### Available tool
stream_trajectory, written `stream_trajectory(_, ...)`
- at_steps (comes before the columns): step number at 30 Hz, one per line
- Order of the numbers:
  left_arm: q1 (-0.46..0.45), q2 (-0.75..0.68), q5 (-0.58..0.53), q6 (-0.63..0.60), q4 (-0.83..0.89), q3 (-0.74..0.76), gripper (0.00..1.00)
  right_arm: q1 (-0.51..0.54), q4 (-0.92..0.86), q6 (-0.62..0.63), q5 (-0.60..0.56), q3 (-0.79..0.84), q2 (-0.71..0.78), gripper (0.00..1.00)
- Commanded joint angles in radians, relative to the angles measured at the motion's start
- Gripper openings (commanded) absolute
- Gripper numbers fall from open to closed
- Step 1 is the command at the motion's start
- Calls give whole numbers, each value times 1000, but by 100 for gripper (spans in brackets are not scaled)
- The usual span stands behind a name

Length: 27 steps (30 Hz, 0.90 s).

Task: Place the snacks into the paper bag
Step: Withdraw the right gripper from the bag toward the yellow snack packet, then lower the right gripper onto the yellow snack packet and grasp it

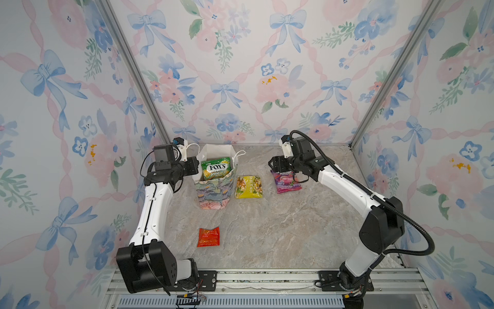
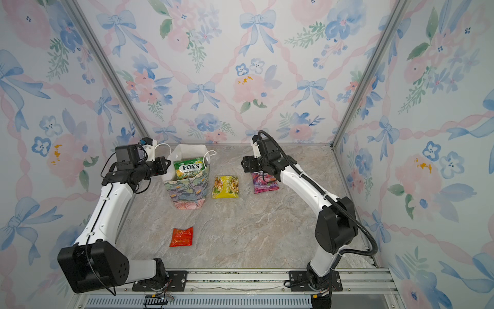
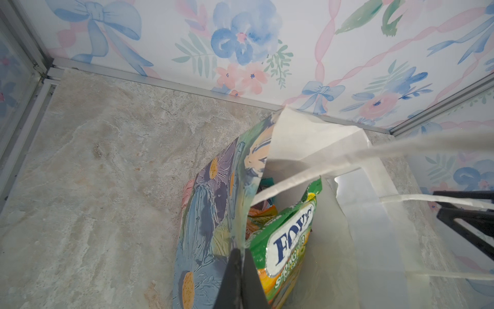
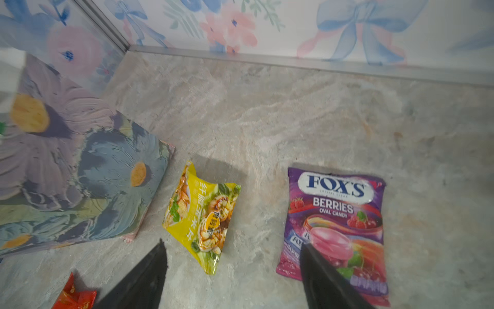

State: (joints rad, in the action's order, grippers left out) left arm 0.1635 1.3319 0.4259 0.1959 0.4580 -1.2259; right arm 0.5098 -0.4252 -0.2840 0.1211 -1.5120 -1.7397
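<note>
Partly done, I judge: one paper bag (image 1: 213, 192) stands at about 11 o'clock on the worktop (image 1: 267, 227). One green packet (image 1: 216, 168) shows on top inside it, with orange and teal slivers beneath that are too hidden to count. Three snacks lie outside: one yellow packet (image 1: 248, 186) just at the bag's 3 o'clock, one purple packet (image 1: 287, 184) at 3 o'clock of that, and one red packet (image 1: 208, 236) well apart at the bag's 6 o'clock. The left fingers (image 3: 235, 281) pinch the bag's rim, while the right fingers (image 4: 144, 275) hang wide and empty over the purple packet.
</note>
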Motion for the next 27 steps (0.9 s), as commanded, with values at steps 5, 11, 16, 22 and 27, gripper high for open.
stream_trajectory(5,9,-6,-7,17,-17,12,0,-13,45,-81,133,12,-132,75)
stream_trajectory(11,10,-4,-5,17,-18,12,0,4,50,-104,164,-32,-232,74)
stream_trajectory(16,11,-5,1,17,-18,13,0,25,62,-125,184,-61,-301,74)
stream_trajectory(22,14,-4,5,17,-18,12,0,58,80,-148,192,-94,-362,77)
stream_trajectory(27,15,-4,7,17,-19,12,0,75,87,-164,198,-126,-407,77)
